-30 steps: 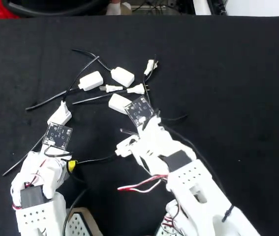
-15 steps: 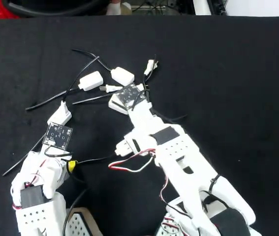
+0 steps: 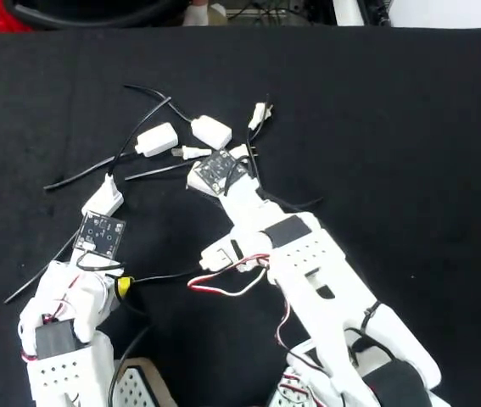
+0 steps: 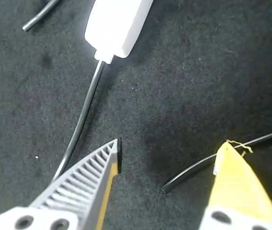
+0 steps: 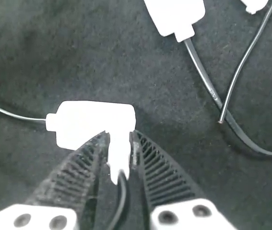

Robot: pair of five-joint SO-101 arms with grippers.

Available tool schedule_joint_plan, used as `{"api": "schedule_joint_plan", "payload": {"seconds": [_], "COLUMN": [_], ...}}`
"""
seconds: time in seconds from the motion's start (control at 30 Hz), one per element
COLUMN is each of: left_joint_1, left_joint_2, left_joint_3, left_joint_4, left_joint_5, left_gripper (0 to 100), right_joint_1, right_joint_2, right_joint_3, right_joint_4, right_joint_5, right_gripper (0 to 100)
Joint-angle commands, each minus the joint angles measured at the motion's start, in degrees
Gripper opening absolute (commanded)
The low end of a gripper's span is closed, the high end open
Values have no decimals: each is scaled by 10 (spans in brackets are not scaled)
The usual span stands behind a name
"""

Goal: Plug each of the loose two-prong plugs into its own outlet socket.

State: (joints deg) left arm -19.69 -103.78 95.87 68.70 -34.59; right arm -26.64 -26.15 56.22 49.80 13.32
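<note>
2 ribbed jaws of the right gripper are closed on a small white two-prong plug. The front of this plug touches the side of a white outlet socket, which lies flat on the black table. The prongs are hidden, so I cannot tell if they are already inside. The black cord of the plug runs back between the jaws. Farther out lies a second socket with its own cord.

The jaws of the left gripper stand wide apart and hold nothing. They hang above the bare table, near a third socket and a loose cord end.

In the high view, 3 more plugs wait in the cluster, 2 near plugs and a far plug.

In my judgement, the step in hand is the insertion of 1 plug into its socket. The next move calls for a straight push along the prongs. The socket looks light and may slide away, so it probably needs something to hold it.
</note>
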Motion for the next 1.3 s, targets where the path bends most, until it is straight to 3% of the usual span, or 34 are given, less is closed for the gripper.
{"api": "schedule_joint_plan", "payload": {"seconds": [0.0, 0.17, 0.43, 0.6, 0.9, 1.03, 1.27], "left_joint_1": [0, 1, 1, 1, 1, 1, 1], "left_joint_2": [-4, -4, -4, -4, -4, -4, -4], "left_joint_3": [1, 1, 1, 1, 1, 1, 2], "left_joint_4": [-4, -4, -5, -5, -5, -5, -5], "left_joint_5": [-4, -4, -4, -4, -4, -4, -4], "left_gripper": [310, 310, 310, 310, 310, 310, 311], "right_joint_1": [4, 4, 4, 5, -11, -27, -29], "right_joint_2": [18, 18, 18, 13, -7, 37, 167], "right_joint_3": [-2, -40, -87, -28, 17, 46, -52], "right_joint_4": [37, 69, 62, -21, -38, -67, -27], "right_joint_5": [10, 5, -65, -89, -91, -91, -81], "right_gripper": [12, 12, 12, 12, 12, 12, 16]}}
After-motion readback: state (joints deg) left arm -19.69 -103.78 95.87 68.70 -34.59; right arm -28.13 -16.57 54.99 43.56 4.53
